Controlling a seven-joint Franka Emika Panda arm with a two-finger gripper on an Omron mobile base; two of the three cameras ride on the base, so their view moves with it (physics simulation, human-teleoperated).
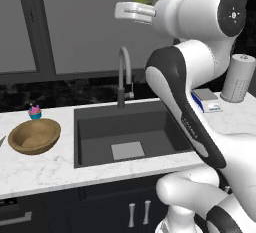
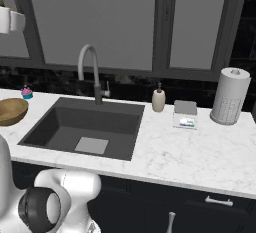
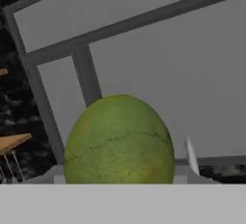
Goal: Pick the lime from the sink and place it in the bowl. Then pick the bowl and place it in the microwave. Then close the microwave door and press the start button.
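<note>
High above the counter: the lime [image 3: 119,140] rides in the gripper [image 1: 131,12], lifted well clear of the sink [image 1: 127,134] and level with the dark window frames.
Grip: jaws stand fairly wide, closed around the yellow-green fruit; a sliver of green shows past the hand in the left base view.
Destination: the bowl [image 1: 34,135] sits on the marble counter [image 1: 45,169] left of the basin, empty, with the cupcake [image 1: 34,111] just behind its far rim.
Risk, drop: a round fruit pinched at the fingertips could roll free during the sideways swing and fall to the counter or back into the basin.
Risk, release height: let go from this high, it would likely bounce off the wooden bowl.
Risk, collision: a descent aimed too far back could knock the cupcake; the faucet [image 1: 125,74] stands below the hand.
Still ahead: the bowl's move to the microwave.
</note>
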